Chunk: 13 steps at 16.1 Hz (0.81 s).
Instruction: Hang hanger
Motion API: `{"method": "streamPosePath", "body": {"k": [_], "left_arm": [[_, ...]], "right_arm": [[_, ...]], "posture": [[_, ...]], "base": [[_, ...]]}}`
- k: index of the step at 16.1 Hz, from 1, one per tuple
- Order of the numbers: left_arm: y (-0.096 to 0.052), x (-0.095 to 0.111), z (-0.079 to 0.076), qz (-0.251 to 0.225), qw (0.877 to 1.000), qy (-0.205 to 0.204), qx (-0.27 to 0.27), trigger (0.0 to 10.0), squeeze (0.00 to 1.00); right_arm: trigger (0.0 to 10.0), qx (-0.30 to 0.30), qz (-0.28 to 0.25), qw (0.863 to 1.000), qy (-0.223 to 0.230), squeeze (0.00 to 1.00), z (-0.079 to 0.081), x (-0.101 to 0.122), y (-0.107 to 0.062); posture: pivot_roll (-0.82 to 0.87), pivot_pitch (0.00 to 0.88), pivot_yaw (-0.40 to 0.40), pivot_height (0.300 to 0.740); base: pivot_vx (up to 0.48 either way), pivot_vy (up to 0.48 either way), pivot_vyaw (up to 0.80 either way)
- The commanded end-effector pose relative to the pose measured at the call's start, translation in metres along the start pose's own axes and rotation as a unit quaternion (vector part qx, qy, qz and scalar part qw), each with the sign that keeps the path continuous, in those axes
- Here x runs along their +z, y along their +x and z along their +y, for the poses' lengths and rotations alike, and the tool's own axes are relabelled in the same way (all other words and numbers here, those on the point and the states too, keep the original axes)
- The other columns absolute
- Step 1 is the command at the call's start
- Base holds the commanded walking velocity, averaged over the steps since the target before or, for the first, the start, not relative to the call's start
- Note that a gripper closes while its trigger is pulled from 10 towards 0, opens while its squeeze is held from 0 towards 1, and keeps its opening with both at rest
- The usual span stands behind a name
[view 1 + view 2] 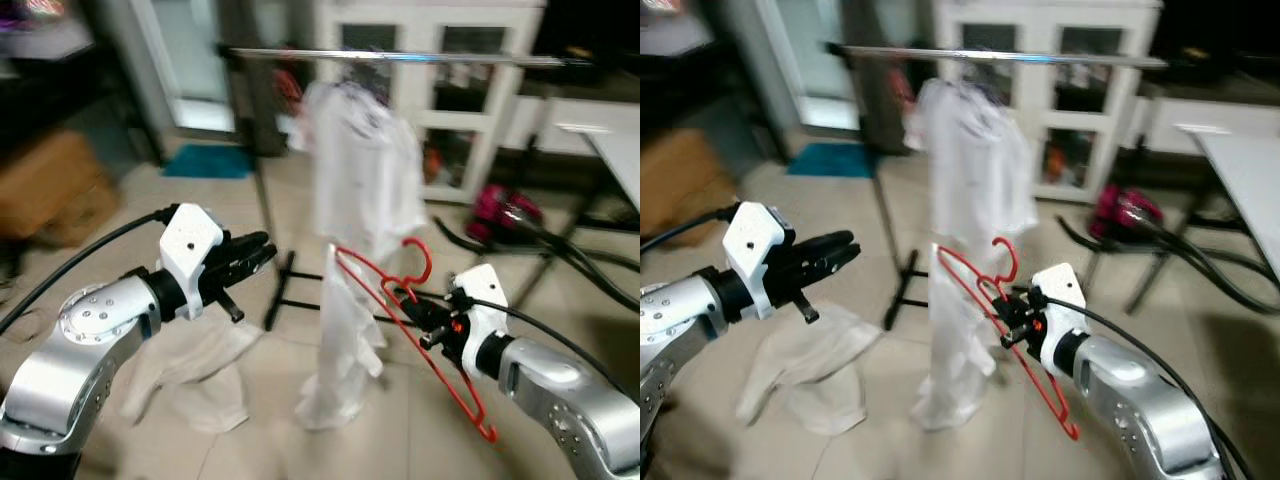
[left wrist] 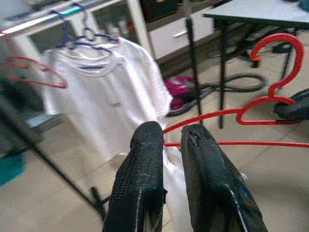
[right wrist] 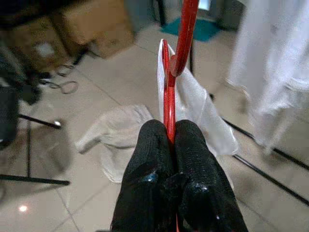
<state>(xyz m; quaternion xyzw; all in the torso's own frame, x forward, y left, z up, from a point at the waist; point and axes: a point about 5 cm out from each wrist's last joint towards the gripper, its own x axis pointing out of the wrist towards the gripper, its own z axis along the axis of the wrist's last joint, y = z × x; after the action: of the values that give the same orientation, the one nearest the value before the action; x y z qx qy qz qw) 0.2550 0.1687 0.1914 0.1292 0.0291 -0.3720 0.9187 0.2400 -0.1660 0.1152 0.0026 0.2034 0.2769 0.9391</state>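
My right gripper (image 1: 412, 303) is shut on a red hanger (image 1: 429, 262), clamped between its fingers (image 3: 154, 145) just below the hook. A white garment (image 1: 345, 350) hangs from the hanger's far end down to the floor. Beyond it, a silver clothes rail (image 1: 400, 56) runs across at head height. A white T-shirt (image 1: 360, 170) hangs from the rail on a purple hanger (image 2: 84, 41). My left gripper (image 1: 262, 250) is held out to the left of the red hanger. Its fingers (image 2: 145, 159) are slightly apart with nothing between them.
A white cloth (image 1: 200, 370) lies on the tiled floor under my left arm. The rack's black foot (image 1: 285, 285) stands ahead. A pink vacuum cleaner (image 1: 505, 210) with hoses, a grey table (image 1: 620, 150) and a white cabinet (image 1: 450, 90) are to the right and behind. A cardboard box (image 1: 50, 185) sits at the left.
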Motion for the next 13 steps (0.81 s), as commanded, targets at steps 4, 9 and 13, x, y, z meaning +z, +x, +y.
{"method": "streamPosePath", "body": {"k": [4, 9, 13], "left_arm": [[0.001, 0.006, 0.009, -0.019, 0.999, 0.012, 0.036, 10.0, 0.0], [0.005, -0.015, 0.018, 0.015, 0.995, 0.023, 0.093, 10.0, 1.0], [0.021, -0.023, 0.008, 0.0, 0.993, -0.015, 0.12, 10.0, 1.0]], "right_arm": [[10.0, -0.015, -0.05, 0.999, 0.016, 0.0, -0.005, 0.011, -0.003], [10.0, 0.001, -0.151, 0.988, 0.025, 0.0, -0.011, 0.044, -0.012], [10.0, -0.034, -0.153, 0.987, 0.024, 0.0, -0.016, 0.046, -0.012]], "posture": [[0.04, 0.0, 0.075, 0.74], [0.04, 0.0, 0.078, 0.74], [0.04, 0.0, 0.065, 0.74]], "base": [[0.0, 0.0, 0.8], [0.0, 0.0, 0.0], [0.0, 0.0, 0.0]]}}
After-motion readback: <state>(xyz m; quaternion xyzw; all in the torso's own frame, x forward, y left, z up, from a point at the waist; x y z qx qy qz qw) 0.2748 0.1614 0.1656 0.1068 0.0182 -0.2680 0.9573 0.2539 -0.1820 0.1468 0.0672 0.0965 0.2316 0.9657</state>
